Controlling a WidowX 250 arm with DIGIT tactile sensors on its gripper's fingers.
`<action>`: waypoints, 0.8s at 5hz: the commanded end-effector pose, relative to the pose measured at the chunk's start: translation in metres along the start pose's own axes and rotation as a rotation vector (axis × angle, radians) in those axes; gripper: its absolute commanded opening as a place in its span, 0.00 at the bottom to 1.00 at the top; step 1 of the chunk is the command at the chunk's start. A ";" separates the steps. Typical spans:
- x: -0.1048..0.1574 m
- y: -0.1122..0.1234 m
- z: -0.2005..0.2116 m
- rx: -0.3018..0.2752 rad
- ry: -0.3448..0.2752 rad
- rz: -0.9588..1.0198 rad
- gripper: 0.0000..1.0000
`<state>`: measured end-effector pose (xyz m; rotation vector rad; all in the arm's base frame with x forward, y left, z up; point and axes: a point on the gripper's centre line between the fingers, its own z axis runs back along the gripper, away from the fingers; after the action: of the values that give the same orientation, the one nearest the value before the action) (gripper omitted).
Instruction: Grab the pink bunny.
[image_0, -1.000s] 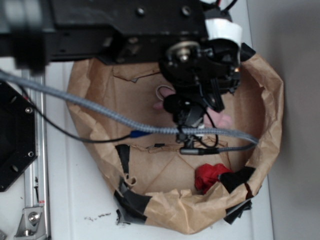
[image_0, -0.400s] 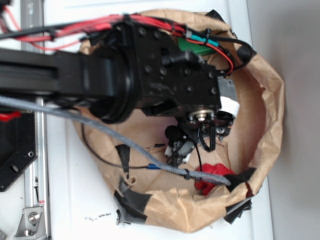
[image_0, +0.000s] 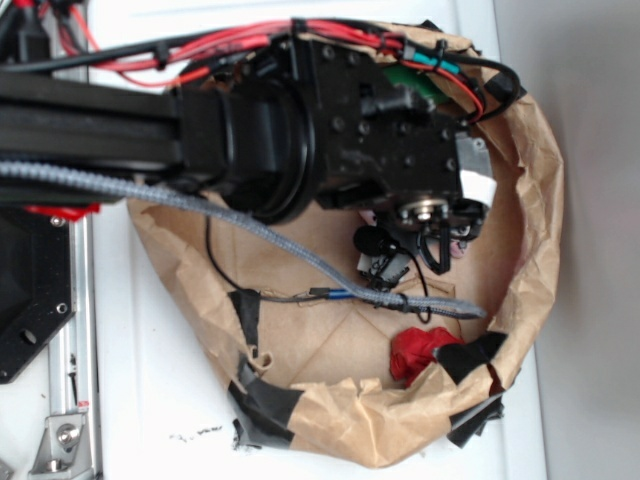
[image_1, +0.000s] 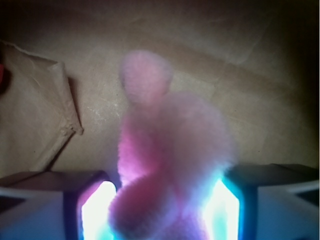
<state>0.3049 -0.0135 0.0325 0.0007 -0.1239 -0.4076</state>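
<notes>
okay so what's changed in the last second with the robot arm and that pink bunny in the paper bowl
The black robot arm swung across the crumpled brown paper bowl, and now covers much of its back half. Its gripper has come down around the fuzzy pale-pink plush bunny, which sits between the fingers; whether it is clamped yet is unclear. The red wrinkly lump stayed near the bowl's front edge.

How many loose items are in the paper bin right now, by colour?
Pink: 1, the pink bunny, between the fingers of the gripper
Red: 1, a wrinkly lump
Green: 1, a block, mostly hidden by the arm
Total: 3 in the paper bin
</notes>
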 end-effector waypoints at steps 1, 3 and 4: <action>-0.024 -0.005 0.096 0.003 -0.117 0.118 0.00; -0.046 -0.013 0.164 -0.084 -0.055 0.358 0.00; -0.044 -0.019 0.158 -0.058 -0.011 0.378 0.00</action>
<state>0.2300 0.0008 0.1712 -0.0837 -0.0727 -0.0119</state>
